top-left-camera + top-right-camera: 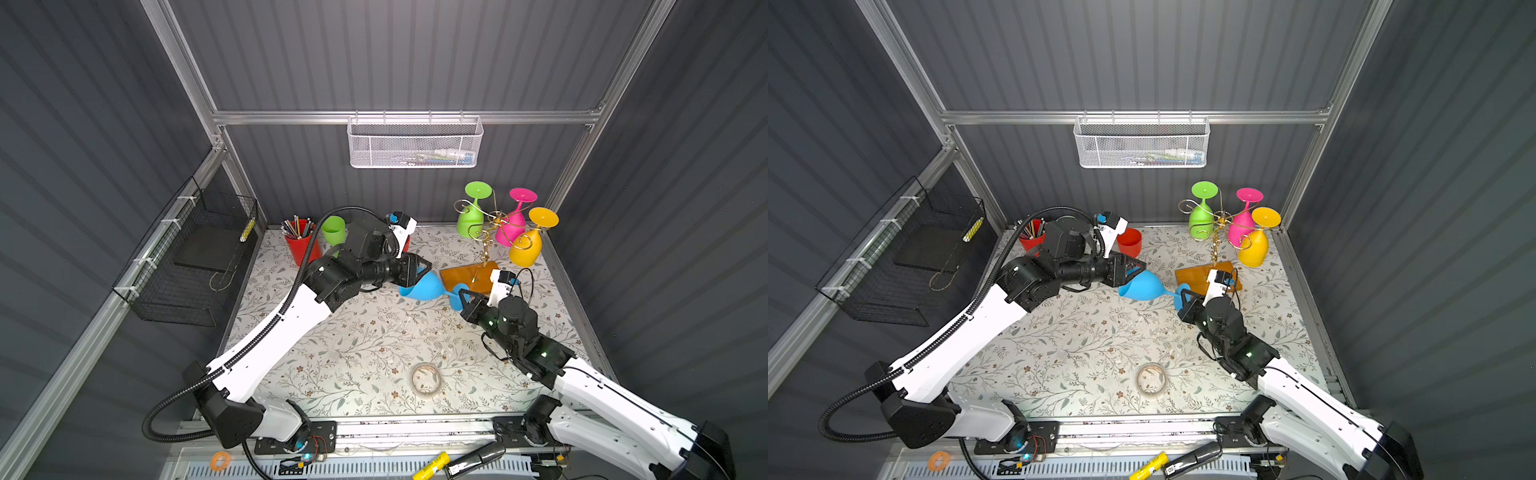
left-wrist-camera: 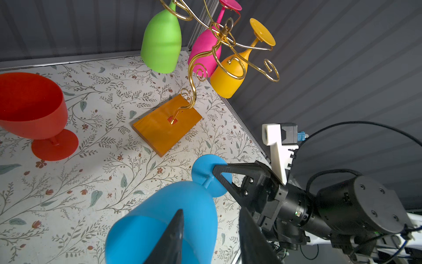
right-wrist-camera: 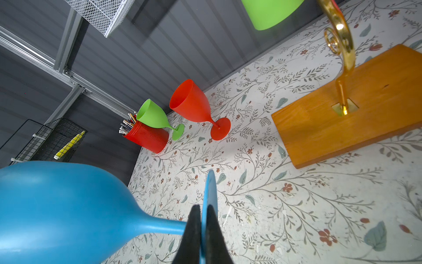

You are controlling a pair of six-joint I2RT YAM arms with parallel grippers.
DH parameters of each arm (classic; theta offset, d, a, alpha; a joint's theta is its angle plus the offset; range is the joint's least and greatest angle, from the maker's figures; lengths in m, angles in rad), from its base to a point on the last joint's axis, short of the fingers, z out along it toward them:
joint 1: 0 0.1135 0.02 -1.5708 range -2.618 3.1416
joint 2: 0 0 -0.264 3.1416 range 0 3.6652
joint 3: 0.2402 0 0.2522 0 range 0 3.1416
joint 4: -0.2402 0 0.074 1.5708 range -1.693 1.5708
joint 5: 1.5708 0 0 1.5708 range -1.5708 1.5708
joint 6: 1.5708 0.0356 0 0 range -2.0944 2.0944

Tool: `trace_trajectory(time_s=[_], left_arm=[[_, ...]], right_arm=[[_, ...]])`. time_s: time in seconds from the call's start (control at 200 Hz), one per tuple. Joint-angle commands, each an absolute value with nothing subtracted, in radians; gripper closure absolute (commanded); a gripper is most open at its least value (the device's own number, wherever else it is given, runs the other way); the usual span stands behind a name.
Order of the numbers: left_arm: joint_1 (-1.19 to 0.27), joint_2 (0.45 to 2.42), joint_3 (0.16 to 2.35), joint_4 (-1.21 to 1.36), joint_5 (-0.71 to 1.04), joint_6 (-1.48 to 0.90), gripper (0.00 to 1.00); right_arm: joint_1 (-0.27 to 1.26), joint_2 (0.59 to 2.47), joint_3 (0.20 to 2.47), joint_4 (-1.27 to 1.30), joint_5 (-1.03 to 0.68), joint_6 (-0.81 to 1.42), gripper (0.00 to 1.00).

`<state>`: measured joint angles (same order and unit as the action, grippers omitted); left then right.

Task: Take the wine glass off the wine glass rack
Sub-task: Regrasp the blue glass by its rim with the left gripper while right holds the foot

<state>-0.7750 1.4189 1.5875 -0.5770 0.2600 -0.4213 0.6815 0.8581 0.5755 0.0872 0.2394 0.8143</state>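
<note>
**A:** What sort of room is it?

**B:** Dark grey ribbed walls close in three sides, braced by a silver frame. The table wears a pale cover printed with leafy twigs and small red flowers.

**A:** Anything on the walls?

**B:** A black wire basket is tied to the left rail. A white mesh basket hangs from the back rail.

**A:** And the wine glass rack?

**B:** It stands in the back right corner, with its wooden base flat on the cover. A hanging green glass, a pink glass and a yellow glass dangle upside down from its gold arms.

**A:** Where is the blue wine glass?

**B:** It is off the rack, lying sideways between the two arms just in front of the base. Its bowl points left and its foot points right.

**A:** And the pincers?

**B:** The right gripper is pinched tight on the edge of the foot. The left gripper has its jaws partly apart near the bowl, not yet around it. Whether they touch it, I cannot tell.

**A:** Any smaller things?

**B:** At the back left, a red pencil pot, a standing green glass and a red glass stand in a row. A clear tape roll lies near the front edge.
</note>
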Motion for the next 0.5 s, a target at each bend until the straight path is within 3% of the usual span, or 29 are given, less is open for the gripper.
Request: trace_trajectory(time_s=[0.0, 0.495], left_arm=[[-0.768, 1.405, 1.571, -0.604, 0.271, -0.452, 0.61], [-0.768, 1.359, 1.490, -0.613, 0.270, -0.480, 0.60]], right_arm=[[0.682, 0.843, 0.566, 0.122, 0.267, 0.796, 1.00], [0.681, 0.840, 0.561, 0.125, 0.290, 0.769, 1.00]])
